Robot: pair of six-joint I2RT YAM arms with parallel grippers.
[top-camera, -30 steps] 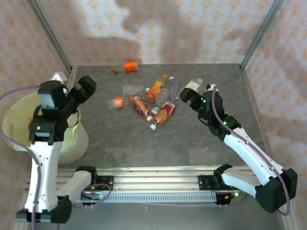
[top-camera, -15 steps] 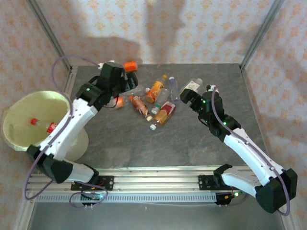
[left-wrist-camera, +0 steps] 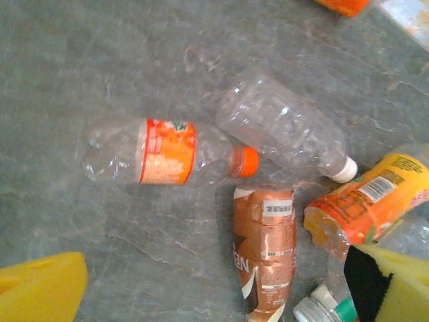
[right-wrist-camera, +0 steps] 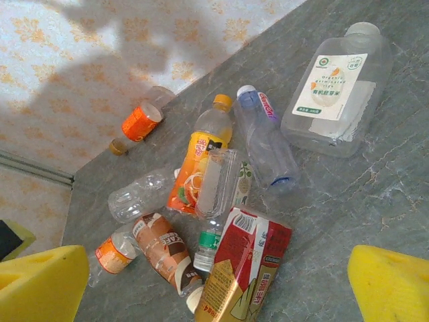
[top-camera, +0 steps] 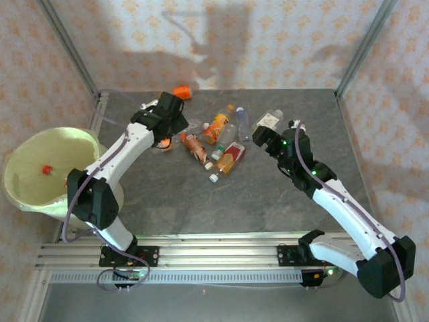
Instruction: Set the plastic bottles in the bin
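Scattered on the grey counter [top-camera: 201,201], upper middle of the overhead frame: the plastic bottles [top-camera: 218,126], all lying down. At far left, beside the counter: the bin [top-camera: 20,168], with something small and red [top-camera: 45,169] inside, too small to name.

Left hand [top-camera: 166,126] above the cluster's left end, jaws spread wide, gripping nothing. From its wrist:
- orange-labelled bottle [left-wrist-camera: 167,151] at centre, long axis left-right, orange cap toward the right
- unlabelled clear bottle [left-wrist-camera: 281,127] slanting from upper left to lower right, white cap lowest
- brown-labelled bottle [left-wrist-camera: 263,248] running top to bottom, cut off by the lower edge
- orange-yellow bottle [left-wrist-camera: 372,201] partly hidden behind a yellow pad [left-wrist-camera: 395,288]

Right hand [top-camera: 263,139] beside the cluster's right end, likewise spread wide and holding nothing. In its wrist view, flat white-labelled bottle [right-wrist-camera: 335,87] at upper right, neck toward the top.
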